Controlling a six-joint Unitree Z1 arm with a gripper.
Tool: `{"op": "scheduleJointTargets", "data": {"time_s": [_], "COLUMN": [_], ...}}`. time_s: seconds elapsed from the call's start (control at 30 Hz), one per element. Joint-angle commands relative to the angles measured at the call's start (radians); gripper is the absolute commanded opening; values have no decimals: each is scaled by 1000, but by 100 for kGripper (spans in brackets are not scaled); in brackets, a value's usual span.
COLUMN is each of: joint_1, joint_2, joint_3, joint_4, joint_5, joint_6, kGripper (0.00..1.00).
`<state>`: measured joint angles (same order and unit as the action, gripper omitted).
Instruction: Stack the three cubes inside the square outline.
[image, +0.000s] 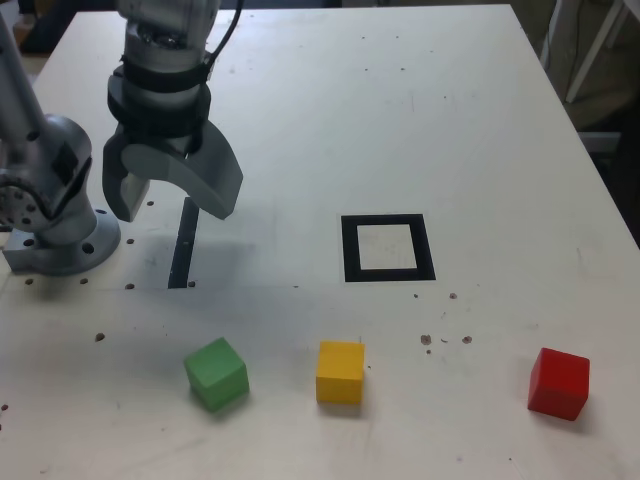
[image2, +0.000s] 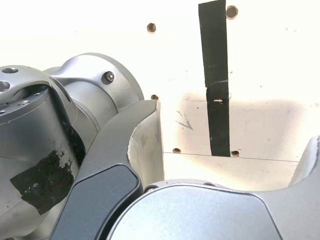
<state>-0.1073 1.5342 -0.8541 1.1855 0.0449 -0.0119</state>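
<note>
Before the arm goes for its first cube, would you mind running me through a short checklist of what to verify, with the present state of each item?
1. Gripper open and empty: ok. The jaws stand wide apart with nothing between them, above the black strip.
2. Square outline free to receive a cube: ok, its white centre is bare.
3. All three cubes in sight and apart: ok. Green cube, yellow cube and red cube sit in a row along the near edge, none touching.
4. Cubes lying flat on the table: ok.
5. Any cube visible in the wrist view: not ok, only the strip and table show.
</note>
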Motion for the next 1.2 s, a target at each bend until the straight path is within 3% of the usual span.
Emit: {"op": "scheduleJointTargets", "data": {"time_s": [0.0,0.47,0.8,1.17], "joint_1": [-2,-2,-7,-168], "joint_2": [-6,-11,-23,146], "joint_3": [-4,11,-40,-288], "joint_4": [3,21,47,130], "joint_5": [-1,17,11,6], "joint_6": [-1,0,-12,-72], "kGripper": [100,100,100,99]}}
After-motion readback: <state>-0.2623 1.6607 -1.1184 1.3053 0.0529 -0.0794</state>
